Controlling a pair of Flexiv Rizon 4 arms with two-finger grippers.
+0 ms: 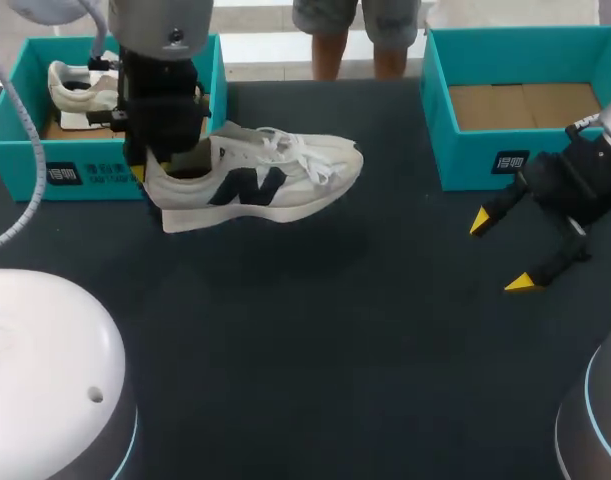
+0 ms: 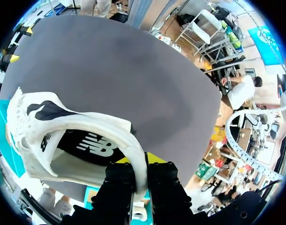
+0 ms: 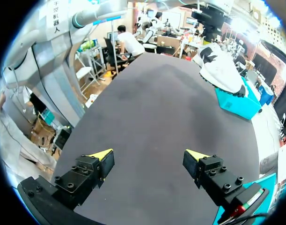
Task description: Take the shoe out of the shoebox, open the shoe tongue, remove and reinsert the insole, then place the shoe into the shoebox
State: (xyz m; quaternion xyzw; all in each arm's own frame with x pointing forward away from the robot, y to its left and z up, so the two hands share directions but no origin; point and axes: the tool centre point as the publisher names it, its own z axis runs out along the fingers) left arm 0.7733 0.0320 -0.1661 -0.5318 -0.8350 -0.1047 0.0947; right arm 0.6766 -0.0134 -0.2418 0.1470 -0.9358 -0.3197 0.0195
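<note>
Start from the dark surface (image 1: 315,360): plenty of bare room in the middle, so aim to set down there, between the two teal boxes. At far left, the left shoebox (image 1: 25,165), with a second shoe (image 1: 80,85) lying inside. At far right, the right shoebox (image 1: 465,150), showing only its cardboard floor. Just near of the left shoebox, the white shoe (image 1: 275,180), toe pointing right, apparently lifted off the surface with a shadow beneath. Held by the left gripper (image 2: 140,176), fingers (image 2: 117,187) pinching the heel collar (image 2: 133,140) from inside and outside. Over at the right, near the right shoebox, the right gripper (image 1: 503,252), fingers (image 3: 93,161) spread wide and holding nothing.

Judged as the taking-out step, nearly done. To finish well:
- Carry the shoe right and nearer, towards the middle, within reach of both arms.
- Keep the sole (image 1: 245,217) level, minding likely toe droop from a heel-only pinch.
- Lower to full, flat sole contact before letting go.
- Leave the opening facing up and the laces (image 1: 290,148) towards the right gripper, ready for opening up.
- Hold the pinch firm on the soft collar, and avoid clipping the left shoebox wall on the way out
</note>
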